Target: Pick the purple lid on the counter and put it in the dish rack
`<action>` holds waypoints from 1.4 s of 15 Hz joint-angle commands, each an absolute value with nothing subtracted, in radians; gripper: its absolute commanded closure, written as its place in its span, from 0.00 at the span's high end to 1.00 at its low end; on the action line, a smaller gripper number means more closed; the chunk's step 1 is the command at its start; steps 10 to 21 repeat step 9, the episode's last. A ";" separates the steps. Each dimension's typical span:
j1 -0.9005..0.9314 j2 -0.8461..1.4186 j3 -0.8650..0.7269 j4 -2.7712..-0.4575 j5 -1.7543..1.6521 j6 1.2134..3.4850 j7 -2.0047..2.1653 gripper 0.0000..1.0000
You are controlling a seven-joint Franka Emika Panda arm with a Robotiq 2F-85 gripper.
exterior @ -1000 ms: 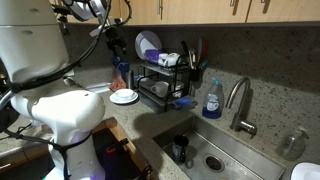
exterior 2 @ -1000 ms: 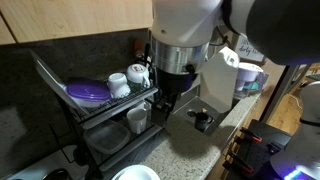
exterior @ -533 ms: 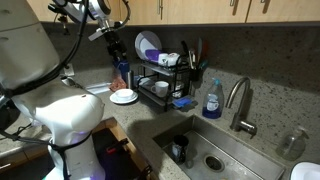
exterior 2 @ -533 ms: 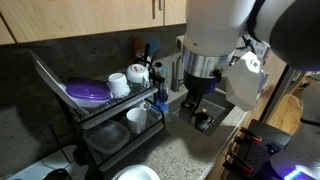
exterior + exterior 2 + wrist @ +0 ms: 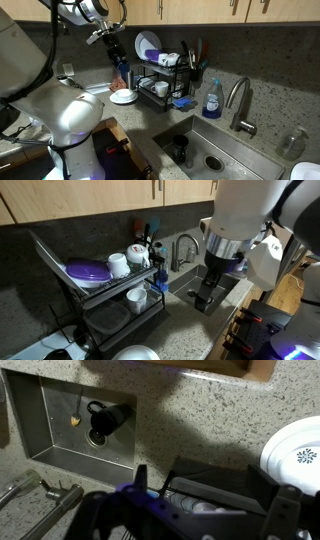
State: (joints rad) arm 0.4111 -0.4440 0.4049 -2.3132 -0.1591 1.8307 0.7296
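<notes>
1 purple lid [image 5: 88,272] already lies in the top tier of the dish rack [image 5: 108,291], beside 2 white cups [image 5: 118,264] and off the counter [image 5: 185,332]. I judge it to be light, stiff plastic with slick faces. If I had to retake it, I'd pinch across the rim where it overhangs the wires. My gripper [image 5: 212,495] hangs near the rack, fingers spread wide, holding nothing and touching nothing I can see.
</notes>
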 commanded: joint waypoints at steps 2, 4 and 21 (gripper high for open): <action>0.391 -0.578 0.407 -2.442 -0.115 1.905 0.698 1.00; 0.372 -0.534 0.434 -2.397 -0.123 1.875 0.713 1.00; 0.371 -0.575 0.434 -2.431 -0.111 1.894 0.711 1.00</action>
